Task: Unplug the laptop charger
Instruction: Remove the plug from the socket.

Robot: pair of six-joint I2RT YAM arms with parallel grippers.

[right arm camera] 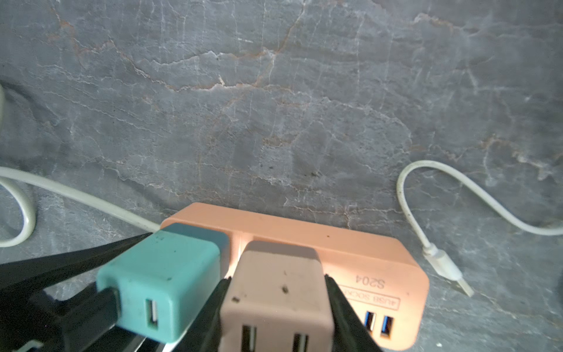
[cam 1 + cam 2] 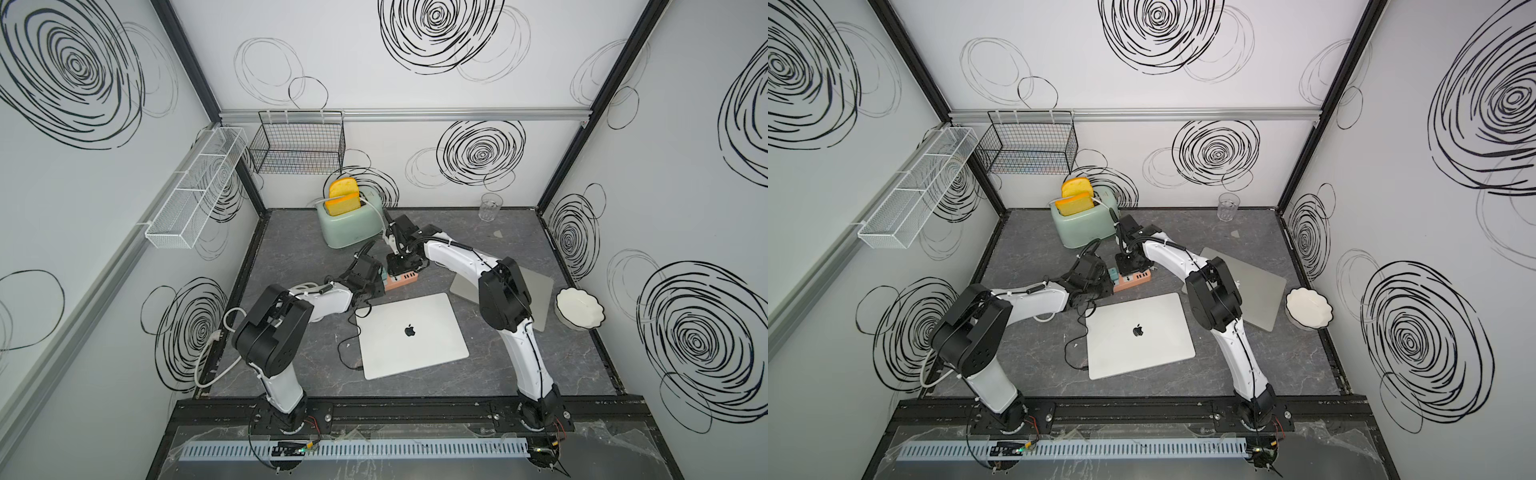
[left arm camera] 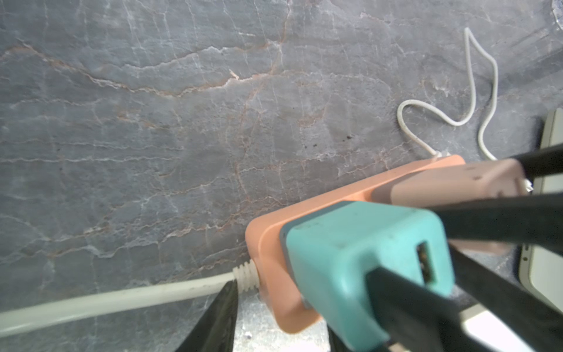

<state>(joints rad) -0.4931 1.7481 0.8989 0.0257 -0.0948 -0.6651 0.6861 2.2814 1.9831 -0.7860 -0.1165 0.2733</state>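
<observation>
Sitting side by side in the orange power strip (image 1: 350, 253), both plugged in upright: teal charger (image 1: 164, 283) at the cord end & beige charger (image 1: 274, 304) next to it, toward the strip's USB ports. Strip lies on the grey table (image 1: 274, 122) mid-scene, between toaster (image 2: 349, 226) and laptop (image 2: 411, 336). Black cable (image 1: 91, 311) is plugged into the teal charger. In both top views a black cable runs from under the left wrist to the laptop's left edge. Beige charger's two ports look empty.

Right gripper (image 1: 277, 279): jaws clamped on the beige charger, one finger flat on each side.

Left gripper (image 2: 1105, 286): over the strip's cord end, by the teal charger. One finger (image 3: 219, 317) sits just beside the strip's white cord (image 3: 122, 298), other finger hidden behind the teal charger. It's standing part open.

Loose white cable (image 1: 441, 263) lies on the table near the strip's other end, plug free. Further out: flat grey slab (image 2: 1262, 282) under the right arm, white bowl (image 2: 579, 313) beside it, glass (image 2: 490, 206) by the back wall.
</observation>
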